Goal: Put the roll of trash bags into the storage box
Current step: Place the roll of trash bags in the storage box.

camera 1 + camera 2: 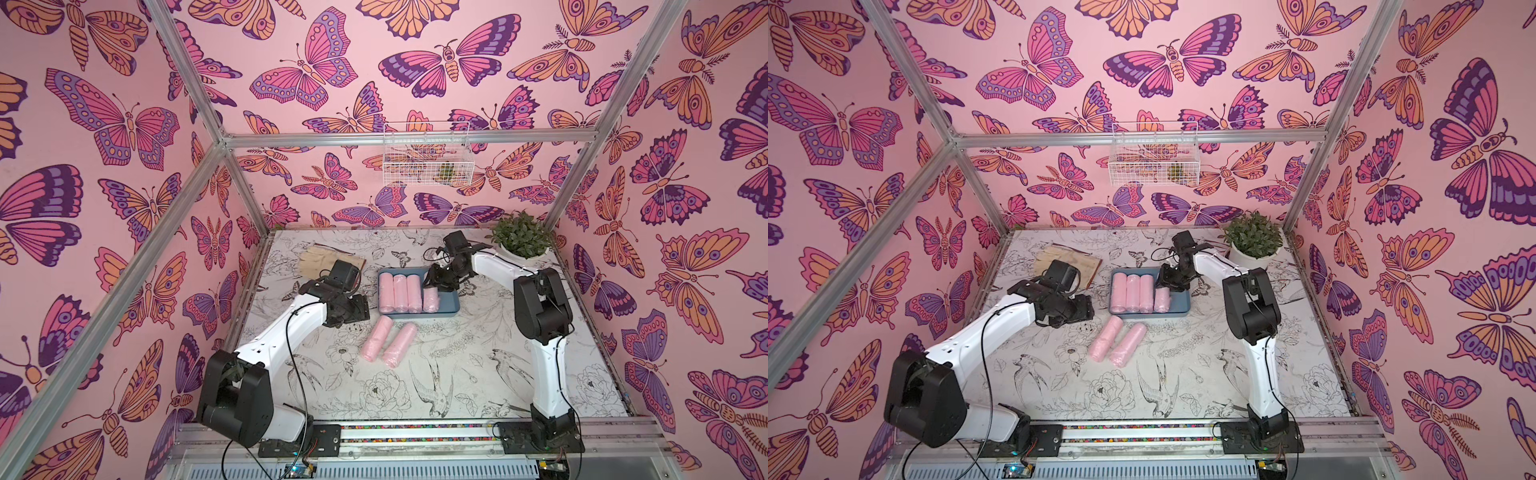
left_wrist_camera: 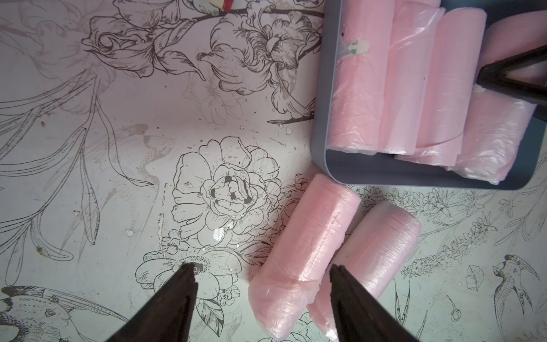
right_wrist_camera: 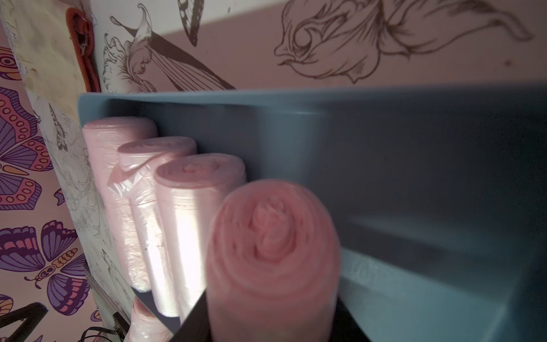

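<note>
— Where is the roll of trash bags [image 1: 430, 301] lying?
— In the storage box [image 1: 452, 311], beside three others [image 1: 400, 293]; the right gripper [image 1: 430, 287] is pinching its far end.
— And the left gripper [image 2: 262, 266]?
— Hovering, fingers spread, near two loose rolls [image 2: 307, 237]; they are looking light, soft, slippery; gripping mid-body seems safest.

I am getting bright, even light in both top views, with soft shadows falling on the flower-printed tabletop [image 1: 457, 374]. In the right wrist view the nearest pink plastic roll of trash bags [image 3: 272, 260] is blurring, glare is streaking its neighbouring pink roll [image 3: 186, 225], and the shallow blue-grey plastic tray [image 3: 414, 142] is lying dim.
</note>
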{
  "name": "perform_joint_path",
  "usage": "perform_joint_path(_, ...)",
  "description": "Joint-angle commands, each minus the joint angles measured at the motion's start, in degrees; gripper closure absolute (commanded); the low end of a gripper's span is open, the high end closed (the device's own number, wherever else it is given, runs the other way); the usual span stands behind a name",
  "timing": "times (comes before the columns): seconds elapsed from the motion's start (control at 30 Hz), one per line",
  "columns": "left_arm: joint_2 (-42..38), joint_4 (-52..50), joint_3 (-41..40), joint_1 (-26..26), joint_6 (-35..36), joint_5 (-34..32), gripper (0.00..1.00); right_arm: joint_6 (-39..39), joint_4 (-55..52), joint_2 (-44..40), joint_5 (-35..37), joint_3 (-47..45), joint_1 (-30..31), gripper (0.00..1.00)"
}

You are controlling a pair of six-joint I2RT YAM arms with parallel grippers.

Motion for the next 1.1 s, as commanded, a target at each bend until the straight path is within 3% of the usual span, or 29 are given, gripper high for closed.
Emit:
perform_joint_path(0.0,-0.3,0.6,-0.8,0.3,0.2,0.5,0.25,0.8,1.3,1.5,-1.7,2.4,-0.3,0.57)
perform_joint_path(0.37,2.1,1.8,-0.5,0.2,0.2,2.8,0.24,0.8,1.5,4.1,-3.7,4.0,-0.3,0.52)
perform_joint_path(0.83,1.9,2.2,-0.7,-0.1,0.0,2.9,0.24,2.0,3.7,2.6,-6.0,1.3,-0.4,0.34)
perform_joint_path(1.07,1.6,2.2,-0.7,-0.1,-0.1,3.0,0.23,1.8,3.7,0.2,-5.4,-1.1,-0.4,0.3)
